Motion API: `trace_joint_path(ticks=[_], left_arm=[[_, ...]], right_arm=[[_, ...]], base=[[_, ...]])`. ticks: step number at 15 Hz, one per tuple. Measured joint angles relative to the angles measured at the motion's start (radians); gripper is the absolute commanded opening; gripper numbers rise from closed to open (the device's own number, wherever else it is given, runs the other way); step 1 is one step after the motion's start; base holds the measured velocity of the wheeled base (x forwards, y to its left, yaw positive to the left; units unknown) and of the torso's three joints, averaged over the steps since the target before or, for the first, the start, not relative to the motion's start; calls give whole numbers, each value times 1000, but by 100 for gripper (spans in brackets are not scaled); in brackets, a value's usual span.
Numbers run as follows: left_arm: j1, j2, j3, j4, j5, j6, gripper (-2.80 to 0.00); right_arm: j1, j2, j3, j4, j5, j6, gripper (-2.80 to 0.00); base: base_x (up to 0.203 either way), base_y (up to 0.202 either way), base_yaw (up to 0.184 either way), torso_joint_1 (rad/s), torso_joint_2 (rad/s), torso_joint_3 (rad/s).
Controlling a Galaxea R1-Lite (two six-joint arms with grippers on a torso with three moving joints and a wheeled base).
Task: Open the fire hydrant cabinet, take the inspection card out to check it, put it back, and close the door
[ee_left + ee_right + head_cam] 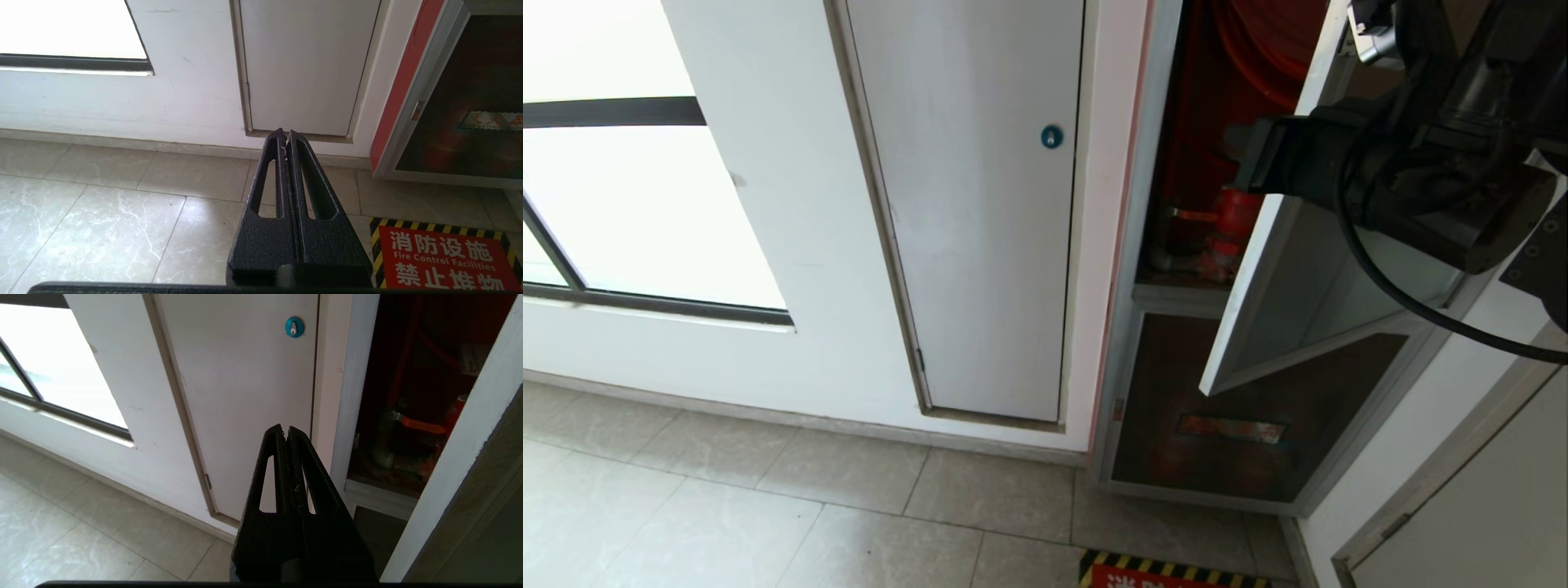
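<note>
Item: silver-framed, dark-glass fire hydrant cabinet door [1307, 269], ajar, swung out before the red cabinet interior [1201, 122]. Rigid, probably light on its hinges; glass fragile, so push the free frame edge. My right gripper [286, 430]: fingers together, empty, near that edge. Left gripper [285, 134]: together, parked low.

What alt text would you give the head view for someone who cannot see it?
The fire hydrant cabinet stands with its door swung open, showing a red valve inside, while the robot's black right arm reaches in from the upper right. To the left is a white panel with a blue lock.
</note>
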Motion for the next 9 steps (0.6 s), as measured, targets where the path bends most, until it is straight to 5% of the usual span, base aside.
trace_joint_path(ticks=[9], left_arm=[[0, 0, 0, 0, 0, 0, -280]], right_arm=[[-1, 109, -86, -4, -115, -4, -280]], base=[[0, 0, 0, 0, 0, 0]])
